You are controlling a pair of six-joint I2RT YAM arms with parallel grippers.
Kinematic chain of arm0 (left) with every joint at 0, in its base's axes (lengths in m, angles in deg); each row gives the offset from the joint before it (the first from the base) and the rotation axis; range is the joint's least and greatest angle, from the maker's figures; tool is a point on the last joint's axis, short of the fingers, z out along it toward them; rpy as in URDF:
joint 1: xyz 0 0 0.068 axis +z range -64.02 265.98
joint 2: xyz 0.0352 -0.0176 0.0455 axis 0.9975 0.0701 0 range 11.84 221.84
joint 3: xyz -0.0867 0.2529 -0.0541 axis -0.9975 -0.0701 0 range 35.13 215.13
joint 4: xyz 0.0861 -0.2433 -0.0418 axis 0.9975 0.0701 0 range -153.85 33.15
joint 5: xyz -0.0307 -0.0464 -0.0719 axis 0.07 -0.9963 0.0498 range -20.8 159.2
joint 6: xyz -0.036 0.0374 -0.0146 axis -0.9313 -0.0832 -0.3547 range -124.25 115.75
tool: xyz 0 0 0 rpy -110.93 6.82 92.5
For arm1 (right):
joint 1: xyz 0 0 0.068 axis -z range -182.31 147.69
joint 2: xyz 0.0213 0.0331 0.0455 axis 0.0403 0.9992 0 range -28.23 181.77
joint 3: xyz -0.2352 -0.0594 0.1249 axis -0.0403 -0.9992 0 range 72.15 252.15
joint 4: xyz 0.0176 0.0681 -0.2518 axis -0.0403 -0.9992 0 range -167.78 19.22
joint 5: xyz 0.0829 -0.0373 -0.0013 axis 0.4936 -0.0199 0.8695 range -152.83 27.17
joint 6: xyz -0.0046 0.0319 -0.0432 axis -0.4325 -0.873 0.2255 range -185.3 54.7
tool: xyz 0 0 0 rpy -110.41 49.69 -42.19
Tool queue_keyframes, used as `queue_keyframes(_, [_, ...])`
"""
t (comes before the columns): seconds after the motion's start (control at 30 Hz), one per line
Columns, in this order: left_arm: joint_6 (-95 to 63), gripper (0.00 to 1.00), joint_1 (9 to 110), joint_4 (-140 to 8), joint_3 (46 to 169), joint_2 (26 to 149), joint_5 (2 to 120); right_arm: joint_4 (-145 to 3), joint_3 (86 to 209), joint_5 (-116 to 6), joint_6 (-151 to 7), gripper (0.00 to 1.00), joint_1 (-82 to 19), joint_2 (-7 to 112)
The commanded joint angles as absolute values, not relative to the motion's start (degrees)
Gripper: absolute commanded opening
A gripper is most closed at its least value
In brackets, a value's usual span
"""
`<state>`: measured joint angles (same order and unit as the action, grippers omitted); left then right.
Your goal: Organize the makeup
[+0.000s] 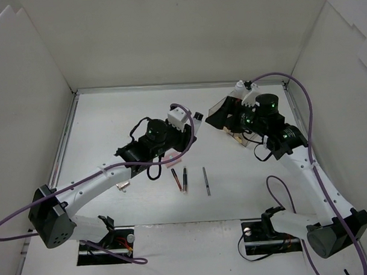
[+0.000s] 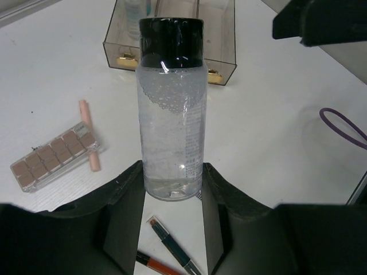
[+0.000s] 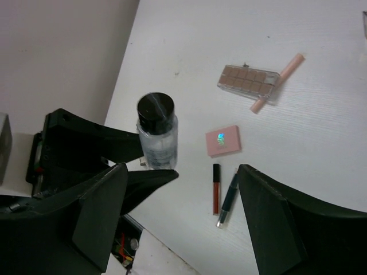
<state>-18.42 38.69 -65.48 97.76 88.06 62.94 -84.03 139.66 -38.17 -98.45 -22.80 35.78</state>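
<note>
My left gripper [image 2: 172, 200] is shut on a clear bottle [image 2: 171, 114] with a black cap and holds it upright above the table; the bottle also shows in the right wrist view [image 3: 156, 134]. The smoky tray [image 2: 226, 60] lies just beyond it. A brown eyeshadow palette [image 2: 54, 156] and a peach stick [image 2: 90, 134] lie to the left. A pink compact [image 3: 223, 141], a red gloss tube [image 3: 216, 188] and a dark pencil [image 3: 228, 197] lie on the table. My right gripper [image 3: 180, 212] is open and empty, hovering by the tray [image 1: 216, 116].
Three thin pencils [image 1: 185, 179] lie in the table's middle in the top view. A small silver item [image 1: 122, 187] peeks out beside the left arm. White walls enclose the table. A purple cable [image 2: 344, 126] lies at the right.
</note>
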Motion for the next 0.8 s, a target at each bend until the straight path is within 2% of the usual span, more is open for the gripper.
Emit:
queue_keyframes(0.0, [-15.51,0.00,37.64,-70.54,101.04,85.75,61.90,-73.61,140.01,-33.57,-102.12,0.74,-23.66,36.72])
queue_keyframes(0.3, [-14.18,0.00,35.18,-69.92,102.27,85.05,62.61,-68.76,139.21,-32.86,-103.27,0.73,-25.07,39.71])
queue_keyframes(0.47, [-14.01,0.00,34.65,-69.92,102.45,84.61,63.31,-68.76,138.16,-33.13,-103.01,0.68,-25.51,40.68])
queue_keyframes(0.57, [-14.09,0.00,34.65,-69.83,102.54,84.52,63.40,-68.76,137.46,-33.30,-102.74,0.62,-25.95,40.68])
queue_keyframes(0.7, [-13.83,0.00,34.65,-69.31,103.15,84.87,63.05,-68.76,137.11,-33.48,-101.86,0.47,-26.65,40.85])
queue_keyframes(0.77, [-13.83,0.00,34.65,-69.22,103.24,85.05,62.96,-68.84,137.02,-33.74,-101.51,0.33,-26.74,40.85])
